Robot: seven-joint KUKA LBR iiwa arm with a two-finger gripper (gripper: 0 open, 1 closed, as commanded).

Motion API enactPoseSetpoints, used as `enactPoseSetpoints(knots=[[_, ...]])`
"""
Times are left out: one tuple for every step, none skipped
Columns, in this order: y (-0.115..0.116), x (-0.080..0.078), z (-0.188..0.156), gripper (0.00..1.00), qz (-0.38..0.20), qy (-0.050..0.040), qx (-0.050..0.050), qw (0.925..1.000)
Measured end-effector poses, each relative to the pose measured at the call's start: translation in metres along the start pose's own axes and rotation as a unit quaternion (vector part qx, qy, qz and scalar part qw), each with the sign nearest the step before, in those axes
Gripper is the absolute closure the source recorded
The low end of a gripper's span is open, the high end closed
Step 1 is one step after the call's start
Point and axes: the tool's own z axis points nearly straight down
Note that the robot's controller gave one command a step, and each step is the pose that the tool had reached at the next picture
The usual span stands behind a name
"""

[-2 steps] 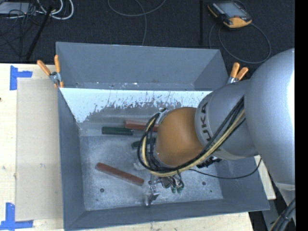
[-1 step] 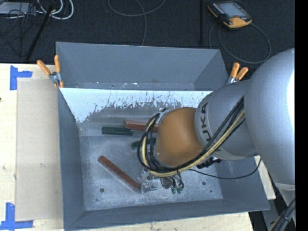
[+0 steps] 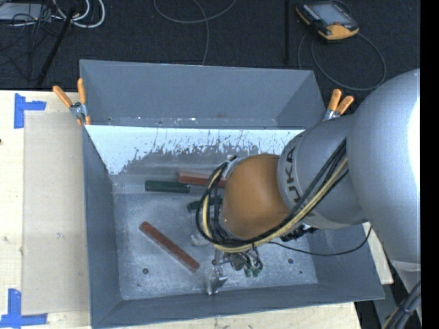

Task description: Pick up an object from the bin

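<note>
The arm (image 3: 384, 163) enters the grey bin (image 3: 206, 94) from the right, with its orange cover (image 3: 250, 197) over the middle of the floor. The gripper (image 3: 219, 277) is low, near the front wall. Whether it is spread or pressed together cannot be told. A long brown bar (image 3: 169, 245) lies flat and slanted, just left of the gripper. A dark green bar (image 3: 167, 186) and a red-brown bar (image 3: 197, 179) lie near the back slope.

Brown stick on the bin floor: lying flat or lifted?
Lying flat. The brown stick rests full length on the floor of the bin, slanted, just left of the end effector.
</note>
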Motion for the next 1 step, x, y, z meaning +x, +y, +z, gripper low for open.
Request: enactPoseSetpoints(knots=[[-0.0001, 0.0, 0.0, 0.0, 0.0, 0.0, 0.0, 1.0]])
